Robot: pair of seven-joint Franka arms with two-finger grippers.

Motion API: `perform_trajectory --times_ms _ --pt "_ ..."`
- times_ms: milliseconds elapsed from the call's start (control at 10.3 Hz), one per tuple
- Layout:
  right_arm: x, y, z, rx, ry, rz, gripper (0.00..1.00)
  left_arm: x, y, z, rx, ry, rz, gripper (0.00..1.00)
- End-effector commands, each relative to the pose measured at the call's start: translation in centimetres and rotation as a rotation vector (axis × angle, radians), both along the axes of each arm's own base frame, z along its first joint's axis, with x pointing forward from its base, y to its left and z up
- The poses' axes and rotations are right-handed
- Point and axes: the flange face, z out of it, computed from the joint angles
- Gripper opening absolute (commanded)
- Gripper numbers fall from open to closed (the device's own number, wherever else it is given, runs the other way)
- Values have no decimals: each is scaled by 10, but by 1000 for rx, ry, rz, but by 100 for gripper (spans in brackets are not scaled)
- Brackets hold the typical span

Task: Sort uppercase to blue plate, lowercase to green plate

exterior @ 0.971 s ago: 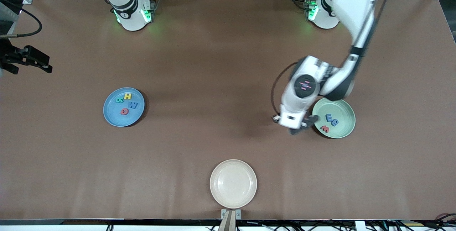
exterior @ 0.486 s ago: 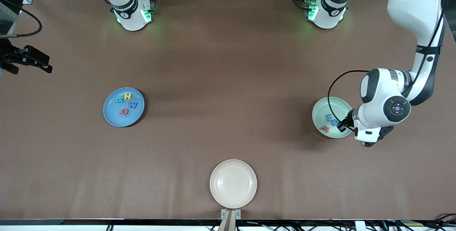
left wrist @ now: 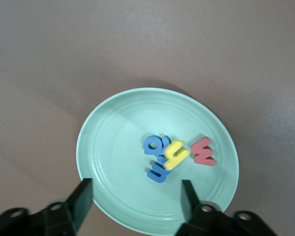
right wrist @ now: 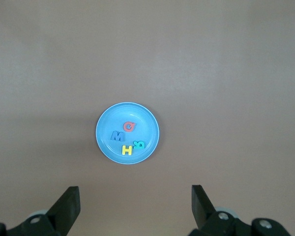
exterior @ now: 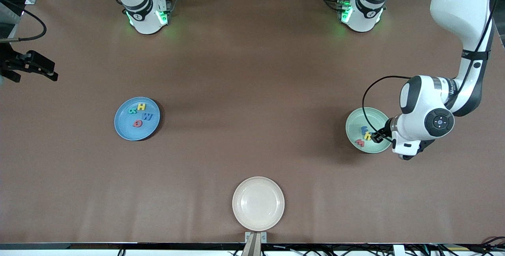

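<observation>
The green plate (exterior: 356,117) lies at the left arm's end of the table. In it are a red m (exterior: 359,142), a yellow h (exterior: 367,135) and blue letters (exterior: 363,129). My left gripper (exterior: 377,138) hovers over this plate. In the left wrist view the left gripper (left wrist: 136,201) is open and holds nothing; below it the yellow h (left wrist: 176,154) leans on a blue m (left wrist: 159,170), beside a blue round letter (left wrist: 153,144) and the red m (left wrist: 203,151). The blue plate (exterior: 124,128) holds yellow H (exterior: 141,107), teal R (exterior: 132,111), blue W (exterior: 147,116) and red Q (exterior: 137,123). My right gripper (right wrist: 133,204) is open, high over the table by the blue plate (right wrist: 105,129).
A cream plate (exterior: 258,203) with nothing in it sits near the table's front edge, midway between the two ends. My black right gripper (exterior: 35,64) juts in over the table's edge at the right arm's end.
My left arm swung across over the green plate and its gripper opened. The yellow h now lies in that plate on the blue letters. The right arm has not moved.
</observation>
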Motion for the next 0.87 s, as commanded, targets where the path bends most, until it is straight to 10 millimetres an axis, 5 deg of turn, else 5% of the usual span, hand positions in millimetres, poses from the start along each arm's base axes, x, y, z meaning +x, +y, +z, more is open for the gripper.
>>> perform_trajectory --times_ms 0,388,583,777 --pt "1 0 3 7 -3 -10 100 -12 4 2 14 18 -2 100" --pt "1 0 3 29 -3 -11 100 -89 -21 84 31 -110 -67 100" --pt "1 0 3 29 -3 -11 100 -96 -24 150 20 -209 -188 100" --pt "0 0 3 23 0 -7 100 -81 -15 220 7 -305 -395 100"
